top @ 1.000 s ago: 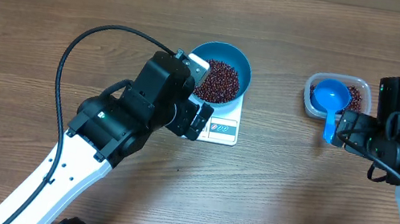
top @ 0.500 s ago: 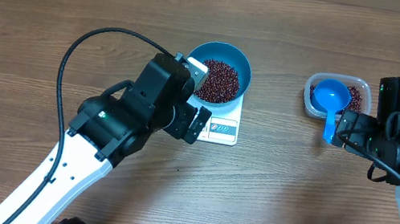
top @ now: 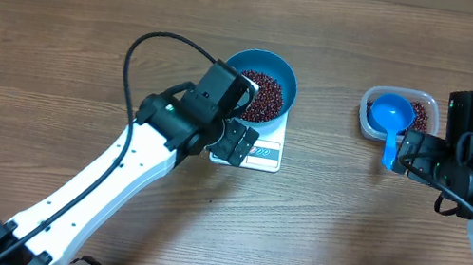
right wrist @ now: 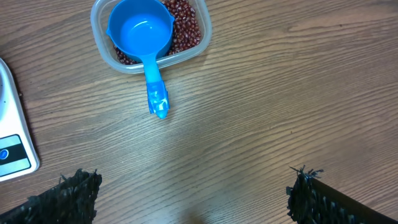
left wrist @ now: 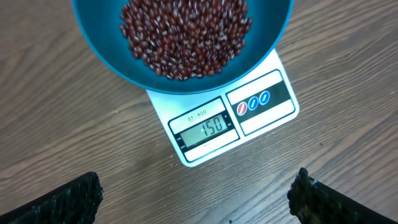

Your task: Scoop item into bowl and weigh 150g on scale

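The blue bowl [top: 278, 70] [left wrist: 99, 37] stands on the white scale [top: 264, 153] [left wrist: 261, 109] and holds a heap of red-brown beans, the item [top: 262, 96] [left wrist: 186, 34]. The scale's display reads 150. My left gripper [top: 233, 140] [left wrist: 199, 193] hovers open above the scale's front left corner, with nothing between its fingers [left wrist: 78, 196]. At the right, my right gripper [top: 409, 154] [right wrist: 193, 190] is open and empty over bare wood, near a clear tub.
The clear plastic tub [top: 426, 105] [right wrist: 99, 37] at the right holds more beans [right wrist: 185, 28]. A small blue scoop [top: 391, 113] [right wrist: 142, 28] rests in it, handle [right wrist: 155, 93] sticking out over the rim toward the front. A black cable loops over the left arm.
The left arm has come down and its wrist has turned, closer over the scale's front left corner. Right arm, bowl, scale and scoop are unmoved.
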